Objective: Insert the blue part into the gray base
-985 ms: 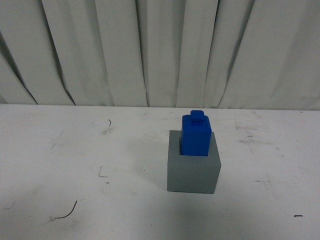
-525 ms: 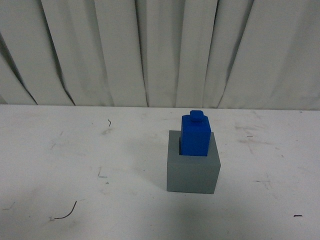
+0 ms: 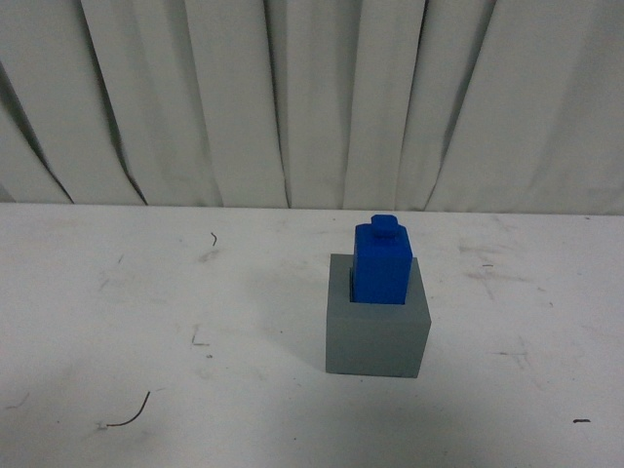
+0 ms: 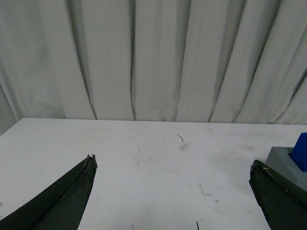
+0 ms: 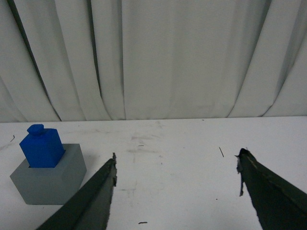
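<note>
The left tool has its two fingers spread wide apart and holds nothing. The right tool is spread wide too, and it is empty. Both sit back from the blocks, well apart from them.

The blue part stands in the square hole on top of the gray base. Most of the blue part sticks up above the hole. I think the job looks done, or nearly done.

The blue part stands straight up. Its long side runs up and down, and its little knob points up. The gray base rests flat on the white surface.
</note>
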Controlling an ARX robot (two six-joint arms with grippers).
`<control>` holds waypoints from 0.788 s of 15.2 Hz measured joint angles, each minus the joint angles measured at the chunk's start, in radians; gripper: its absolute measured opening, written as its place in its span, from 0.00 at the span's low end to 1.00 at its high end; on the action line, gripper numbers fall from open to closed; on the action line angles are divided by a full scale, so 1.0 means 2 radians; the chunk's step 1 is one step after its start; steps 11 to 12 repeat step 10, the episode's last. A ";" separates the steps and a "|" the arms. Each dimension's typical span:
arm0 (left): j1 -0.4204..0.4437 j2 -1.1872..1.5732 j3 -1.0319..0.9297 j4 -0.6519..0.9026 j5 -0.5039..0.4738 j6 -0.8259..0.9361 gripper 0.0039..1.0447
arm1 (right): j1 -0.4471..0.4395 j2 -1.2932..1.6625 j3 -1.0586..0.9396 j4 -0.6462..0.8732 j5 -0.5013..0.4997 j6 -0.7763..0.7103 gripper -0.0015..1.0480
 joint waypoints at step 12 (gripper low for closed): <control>0.000 0.000 0.000 0.000 0.000 0.000 0.94 | 0.000 0.000 0.000 0.000 0.000 0.002 0.94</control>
